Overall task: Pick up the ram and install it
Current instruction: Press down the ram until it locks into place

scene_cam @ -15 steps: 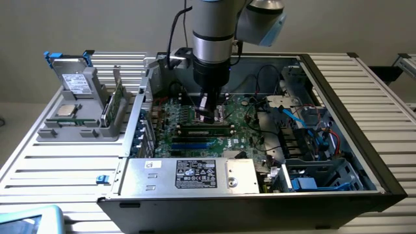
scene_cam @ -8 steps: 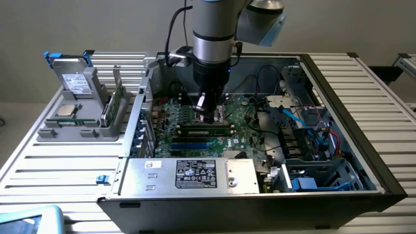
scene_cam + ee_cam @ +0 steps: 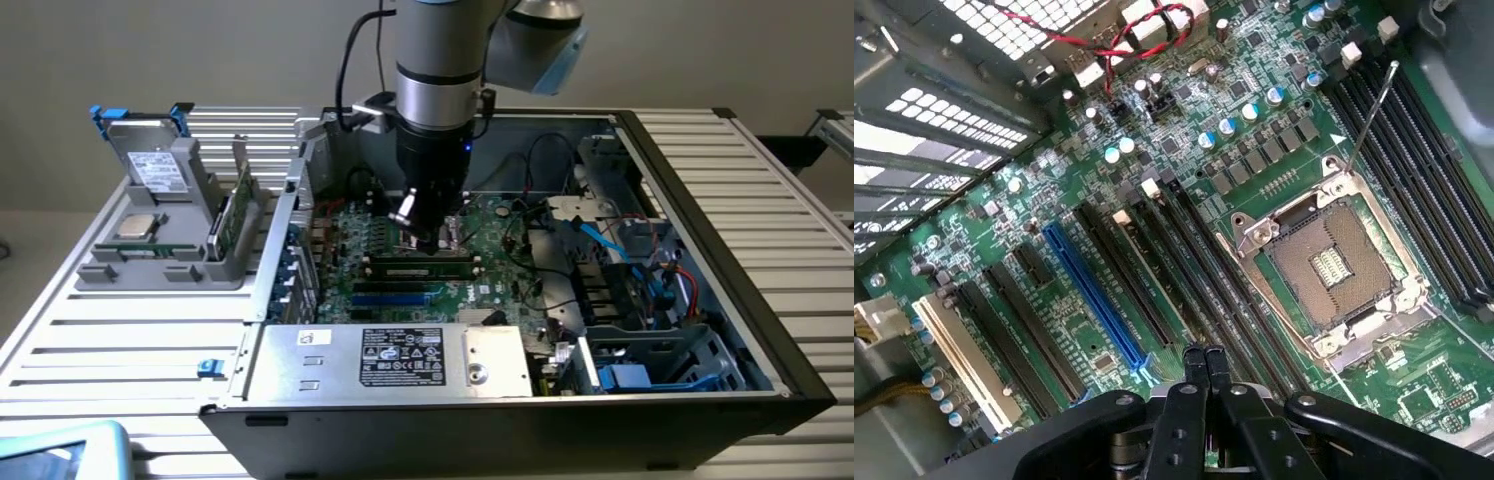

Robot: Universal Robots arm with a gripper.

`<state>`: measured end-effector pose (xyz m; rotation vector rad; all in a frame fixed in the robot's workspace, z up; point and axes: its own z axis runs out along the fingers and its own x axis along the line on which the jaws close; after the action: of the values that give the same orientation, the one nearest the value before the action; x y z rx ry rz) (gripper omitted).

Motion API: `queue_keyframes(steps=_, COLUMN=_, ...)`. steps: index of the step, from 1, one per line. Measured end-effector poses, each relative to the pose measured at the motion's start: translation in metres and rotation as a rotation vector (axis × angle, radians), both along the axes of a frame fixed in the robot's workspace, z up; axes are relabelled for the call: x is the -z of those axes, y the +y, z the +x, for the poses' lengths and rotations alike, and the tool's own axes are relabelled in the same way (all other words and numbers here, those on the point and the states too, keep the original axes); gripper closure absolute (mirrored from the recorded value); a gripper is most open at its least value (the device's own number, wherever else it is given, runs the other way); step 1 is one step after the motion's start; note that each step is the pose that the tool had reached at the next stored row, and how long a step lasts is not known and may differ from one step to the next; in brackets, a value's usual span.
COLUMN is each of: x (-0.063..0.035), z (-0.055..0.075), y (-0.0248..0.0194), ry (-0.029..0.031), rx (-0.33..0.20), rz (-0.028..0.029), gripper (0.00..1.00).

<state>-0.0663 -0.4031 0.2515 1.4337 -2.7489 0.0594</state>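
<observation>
The gripper (image 3: 424,238) hangs low inside the open computer case (image 3: 721,300), over the motherboard (image 3: 1184,160), with its fingertips (image 3: 1204,362) pressed together on nothing. In the exterior view, a ram (image 3: 424,266) stick lies seated in a slot just below the tips, at about six o'clock from them, its long axis running from nine to three o'clock across the board. The tips sit over roughly the middle of that stick, close above it; whether they touch it I cannot tell. A second green stick (image 3: 235,215) stands upright in the grey holder (image 3: 160,270) outside the case, toward nine o'clock from the gripper and well apart, beside the grey drive (image 3: 158,165).
</observation>
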Motion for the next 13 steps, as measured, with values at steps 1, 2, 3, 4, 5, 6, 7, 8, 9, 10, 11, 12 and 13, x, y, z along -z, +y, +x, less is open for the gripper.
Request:
queue_keyframes(steps=1, x=0.0, z=0.0, y=0.0, ry=0.0, rx=0.018, rz=0.0, gripper=0.89)
queue_keyframes(steps=2, x=0.0, z=0.0, y=0.0, ry=0.0, rx=0.034, rz=0.0, gripper=0.89)
queue_keyframes(steps=3, x=0.0001, z=0.0, y=0.0, ry=0.0, rx=0.05, rz=0.0, gripper=0.89)
queue_keyframes(steps=4, x=0.0001, z=0.0, y=0.0, ry=0.0, rx=0.065, rz=0.0001, gripper=0.89)
queue_keyframes(steps=5, x=0.0001, z=0.0, y=0.0, ry=-0.0001, rx=0.082, rz=0.0, gripper=0.89)
queue_keyframes(steps=6, x=0.0001, z=0.0, y=0.0, ry=0.0, rx=0.098, rz=0.0001, gripper=0.89)
queue_keyframes(steps=7, x=0.0001, z=0.0, y=0.0, ry=-0.0001, rx=0.115, rz=0.0001, gripper=0.89)
queue_keyframes(steps=8, x=0.0002, z=0.0, y=0.0, ry=-0.0001, rx=0.131, rz=0.0001, gripper=0.89)
queue_keyframes(steps=9, x=0.0002, z=0.0, y=0.0, ry=-0.0001, rx=0.146, rz=0.0001, gripper=0.89)
queue_keyframes(steps=10, x=0.0002, z=0.0, y=0.0, ry=0.0, rx=0.161, rz=0.0, gripper=0.89)
queue_keyframes(steps=11, x=0.0002, z=0.0, y=0.0, ry=0.0, rx=0.175, rz=0.0, gripper=0.89)
queue_keyframes(steps=12, x=0.0002, z=0.0, y=0.0, ry=0.0, rx=0.19, rz=0.0, gripper=0.89)
queue_keyframes(steps=13, x=0.0002, z=0.0, y=0.0, ry=0.0, rx=0.205, rz=0.0, gripper=0.89)
